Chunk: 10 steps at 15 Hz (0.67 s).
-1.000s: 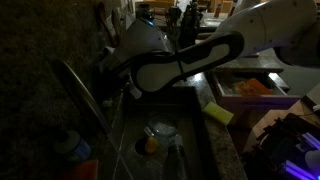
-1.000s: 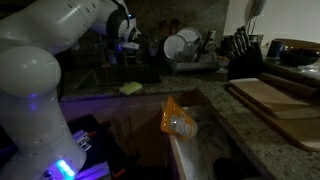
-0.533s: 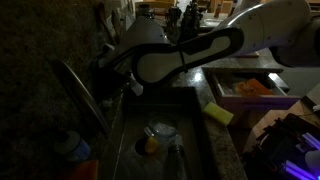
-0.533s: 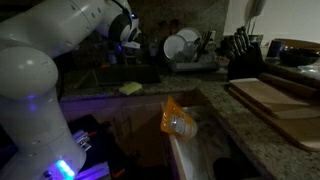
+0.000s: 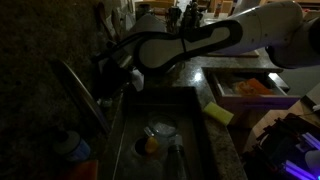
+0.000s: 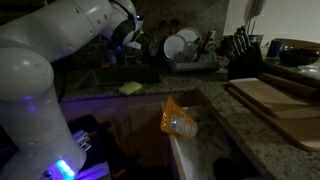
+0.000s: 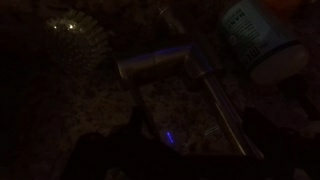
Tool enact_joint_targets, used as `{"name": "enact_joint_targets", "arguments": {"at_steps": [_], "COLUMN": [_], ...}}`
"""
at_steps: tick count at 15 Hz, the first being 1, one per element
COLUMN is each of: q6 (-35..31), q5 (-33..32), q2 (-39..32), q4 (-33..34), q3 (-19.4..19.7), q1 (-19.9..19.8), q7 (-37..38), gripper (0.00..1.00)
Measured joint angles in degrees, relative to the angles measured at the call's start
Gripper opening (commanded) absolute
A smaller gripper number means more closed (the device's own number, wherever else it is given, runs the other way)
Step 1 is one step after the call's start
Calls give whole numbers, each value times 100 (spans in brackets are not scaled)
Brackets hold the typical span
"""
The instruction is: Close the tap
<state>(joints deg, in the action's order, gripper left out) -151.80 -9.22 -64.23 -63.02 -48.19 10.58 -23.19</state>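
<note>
The tap (image 5: 84,98) is a long slim curved metal spout at the left of the sink, against the dark stone wall. My gripper (image 5: 110,76) hangs at the far end of the spout, by its base. In the very dark wrist view the tap (image 7: 165,67) shows as a silver bar with a slim tube running down to the right. That tube passes between my gripper's (image 7: 198,145) two dark fingers. They stand apart and hold nothing. The small handle is hidden in the dark.
A blue-labelled bottle (image 5: 70,146) stands on the counter by the spout tip. A yellow sponge (image 5: 218,112) lies on the sink's edge. A bowl (image 5: 161,129) sits in the sink (image 5: 190,100). A dish rack (image 6: 209,60) and a knife block (image 6: 241,48) stand behind.
My arm has turned and moved up a little. It lifted the gripper a little by the base of the tap.
</note>
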Motion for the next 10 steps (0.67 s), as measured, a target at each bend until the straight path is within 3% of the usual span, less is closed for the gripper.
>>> {"name": "enact_joint_targets", "arguments": {"at_steps": [10], "q6": [32], "q5": [216], "q2": [-196], "q4": [82], "q3": [-557], "q1": [-209], "q7": [-15], "gripper": [100]}}
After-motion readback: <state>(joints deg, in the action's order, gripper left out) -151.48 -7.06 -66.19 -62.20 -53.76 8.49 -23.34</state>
